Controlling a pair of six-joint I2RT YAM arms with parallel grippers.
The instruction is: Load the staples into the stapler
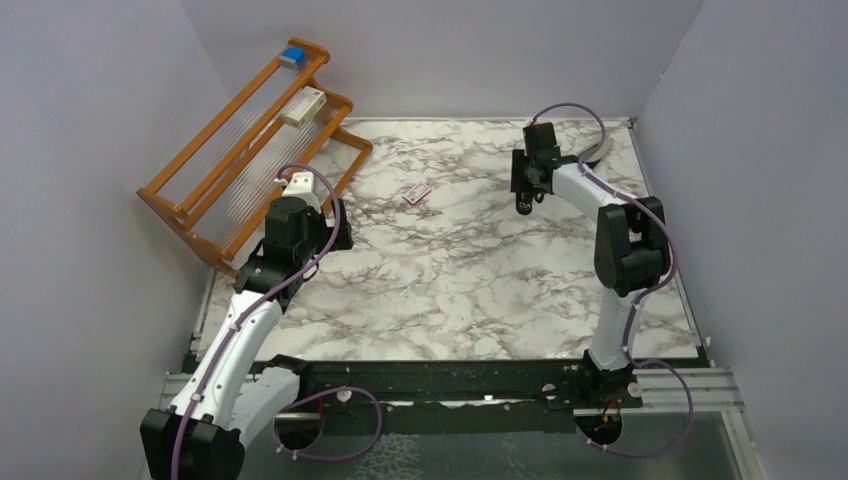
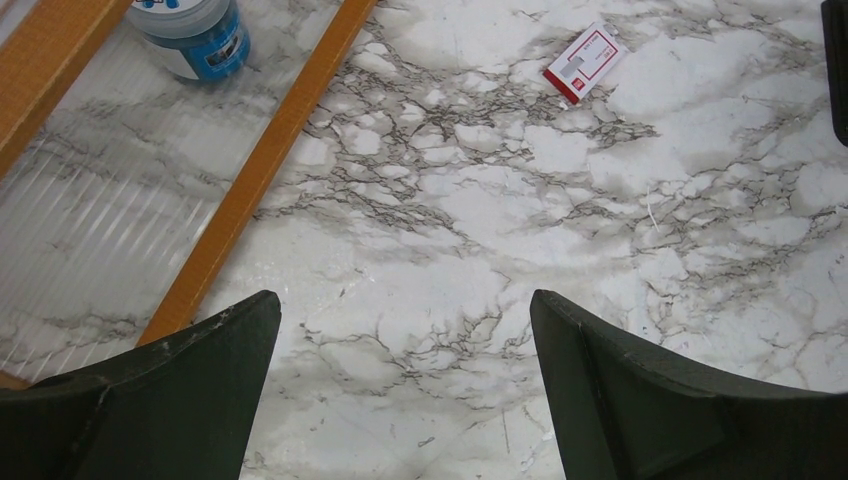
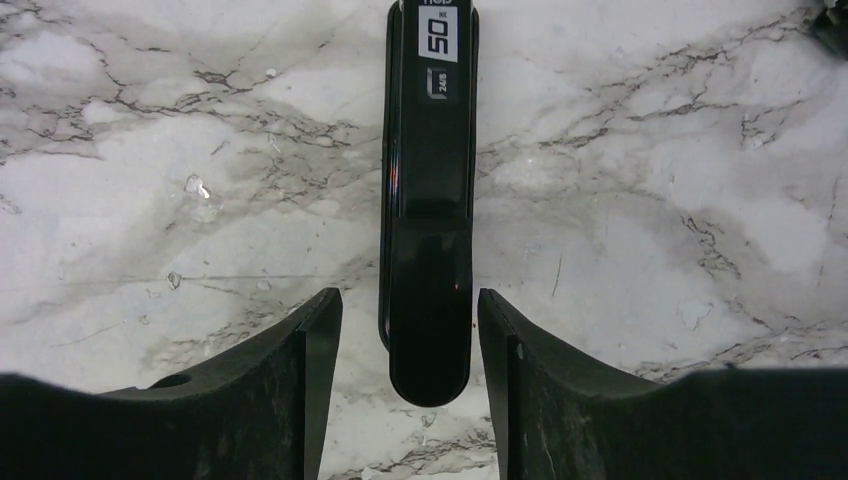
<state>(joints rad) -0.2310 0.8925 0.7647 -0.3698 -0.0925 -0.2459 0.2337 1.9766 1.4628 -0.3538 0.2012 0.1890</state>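
The black stapler [image 3: 430,200] lies flat on the marble table, its rounded near end between the fingers of my right gripper [image 3: 410,300]. The jaws are open, with a gap on each side, not touching it. In the top view the right gripper [image 1: 524,190] is at the back right and hides most of the stapler. The small red-and-white staple packet [image 1: 417,193] lies at the back middle; it also shows in the left wrist view [image 2: 585,63]. No loose staple strips are visible. My left gripper [image 2: 405,305] is open and empty over bare marble near the rack.
An orange wooden rack [image 1: 250,150] leans at the back left, holding a blue item [image 1: 291,57] and a white-and-red box [image 1: 303,105]. A blue-and-white jar [image 2: 195,30] sits behind the rack's rail [image 2: 270,160]. Walls close in the left, back and right sides.
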